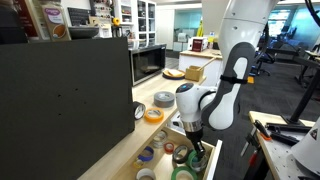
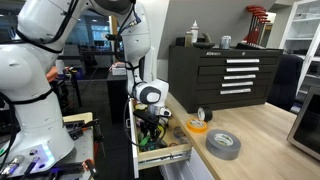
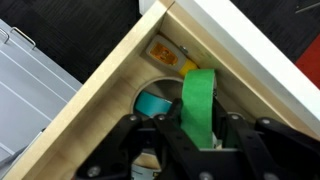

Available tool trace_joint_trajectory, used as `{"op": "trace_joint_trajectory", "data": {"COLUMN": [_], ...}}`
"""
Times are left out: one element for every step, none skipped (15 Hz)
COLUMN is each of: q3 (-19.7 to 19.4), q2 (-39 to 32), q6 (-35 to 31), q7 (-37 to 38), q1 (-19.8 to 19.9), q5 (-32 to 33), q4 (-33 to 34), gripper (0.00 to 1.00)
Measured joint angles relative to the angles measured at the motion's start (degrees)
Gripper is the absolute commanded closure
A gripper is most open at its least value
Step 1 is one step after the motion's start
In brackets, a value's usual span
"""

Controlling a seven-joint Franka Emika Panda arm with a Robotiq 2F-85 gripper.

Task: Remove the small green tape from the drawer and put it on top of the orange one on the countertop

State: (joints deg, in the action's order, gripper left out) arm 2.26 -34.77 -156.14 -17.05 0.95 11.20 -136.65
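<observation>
In the wrist view my gripper [image 3: 200, 122] is shut on the small green tape [image 3: 198, 100], held edge-on between the fingers inside the open drawer [image 3: 108, 92]. A teal roll [image 3: 152, 103] lies in the drawer below it. In both exterior views the gripper [image 1: 195, 140] [image 2: 152, 120] points down into the drawer [image 1: 212, 162] [image 2: 166, 153]. The orange one [image 1: 153, 115] [image 2: 195, 126] lies flat on the countertop [image 1: 118, 152] [image 2: 270, 128], beside the wider grey roll [image 1: 163, 99] [image 2: 223, 144].
Several other coloured rolls [image 1: 150, 155] lie in the drawer. A small roll [image 1: 139, 111] [image 2: 203, 115] stands upright near the orange one. A large black panel [image 1: 65, 100] and a microwave [image 1: 148, 62] back the counter. A black tool chest [image 2: 225, 70] stands on the counter.
</observation>
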Motion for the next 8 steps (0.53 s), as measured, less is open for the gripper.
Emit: {"op": "trace_joint_trajectory", "data": {"q3": [-0.22,-0.53,-0.89,-1.34,-1.81,-2.18,-2.30,-2.30], "q2": [0.31,0.87,1.65,2.58,3.59,4.76,5.94,7.16], "q6": [0.16,0.36,0.76,1.31,2.05,2.90,3.93,5.27], "q7": [0.09,0.29,0.49,0.65,1.04,1.44,1.68,1.74], "q1": [-0.31,-0.68,-1.09,-1.54,-2.05,-2.47,-2.66,-2.77], "q5": [0.36,0.77,1.16,1.49,1.86,2.09,2.22,2.23], "q4": [-0.16,-0.46,-0.86,-1.27,-1.67,-2.09,-2.43,-2.73], "gripper": [0.91,0.91,0.91,0.91,0.91,0.91,0.91,0.91]}}
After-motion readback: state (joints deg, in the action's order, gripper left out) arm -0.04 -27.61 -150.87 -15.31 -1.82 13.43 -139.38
